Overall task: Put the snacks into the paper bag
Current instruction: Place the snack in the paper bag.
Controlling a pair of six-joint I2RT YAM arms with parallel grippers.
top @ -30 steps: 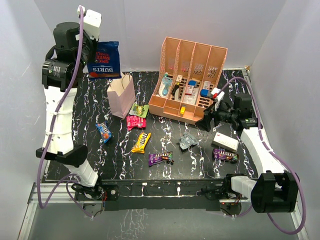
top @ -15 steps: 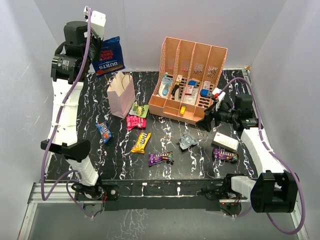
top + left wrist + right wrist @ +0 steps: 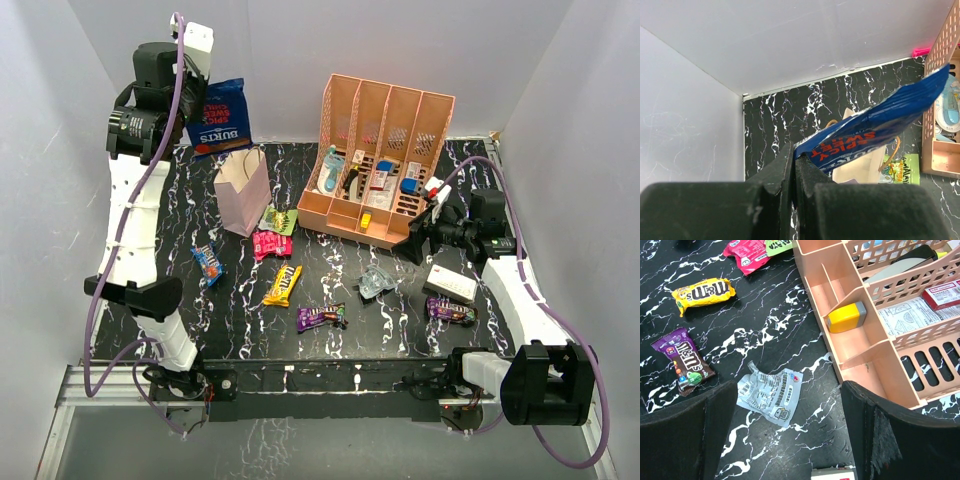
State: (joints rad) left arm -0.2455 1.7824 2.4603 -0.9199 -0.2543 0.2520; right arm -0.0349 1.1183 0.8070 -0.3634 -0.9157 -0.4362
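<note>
Top external, blue crisp bag [image 3: 218, 115] above paper bag [image 3: 243, 192], contents unclear

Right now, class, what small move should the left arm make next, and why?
Probably lower the crisp bag toward the open top of the paper bag. The left gripper is shut on one edge of it, holding it in the air above and slightly behind the paper bag, whose mouth shows beneath it in the wrist view.
</note>
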